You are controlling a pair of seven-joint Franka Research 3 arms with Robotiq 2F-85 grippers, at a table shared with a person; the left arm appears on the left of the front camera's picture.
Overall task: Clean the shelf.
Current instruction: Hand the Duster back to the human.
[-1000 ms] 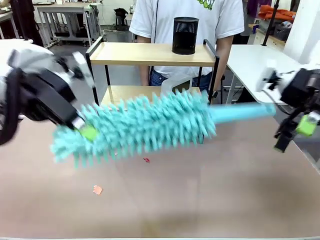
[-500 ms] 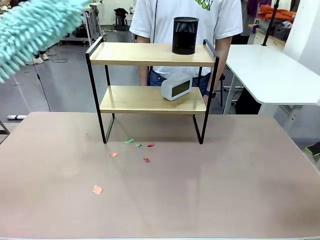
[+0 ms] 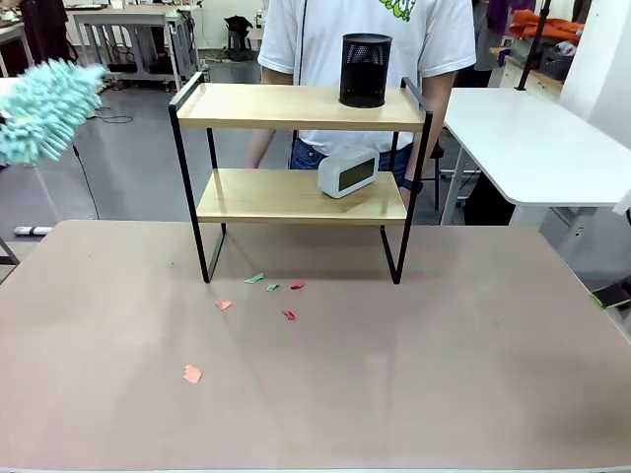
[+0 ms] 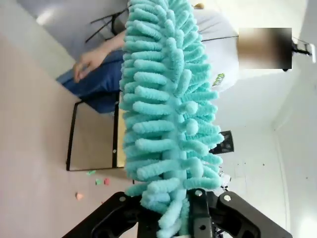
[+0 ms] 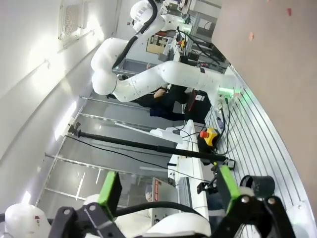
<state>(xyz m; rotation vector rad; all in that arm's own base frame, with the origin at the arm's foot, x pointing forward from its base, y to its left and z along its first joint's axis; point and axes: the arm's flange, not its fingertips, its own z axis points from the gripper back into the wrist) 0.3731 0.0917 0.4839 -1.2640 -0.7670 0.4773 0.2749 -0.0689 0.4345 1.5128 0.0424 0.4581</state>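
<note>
The shelf [image 3: 296,106] stands at the table's far middle, two light wooden boards in a black frame. A black mesh cup [image 3: 366,69] sits on its top board and a white clock [image 3: 347,172] on the lower one. The teal fluffy duster [image 3: 39,113] hangs in the air at the far left, apart from the shelf. In the left wrist view my left gripper [image 4: 171,214] is shut on the duster [image 4: 168,99], with the shelf [image 4: 94,141] behind it. My right gripper [image 5: 168,187] is open and holds nothing; one green pad [image 3: 616,293] shows at the right edge.
Several small paper scraps [image 3: 271,288] lie on the brown table [image 3: 414,374] in front of the shelf, and one orange scrap [image 3: 192,373] lies nearer. A person [image 3: 365,30] stands behind the shelf. A white table [image 3: 532,143] stands at the right.
The duster has swung from across the table's middle up to the far left, then dropped a little lower there. My right gripper has drawn back to the right edge.
</note>
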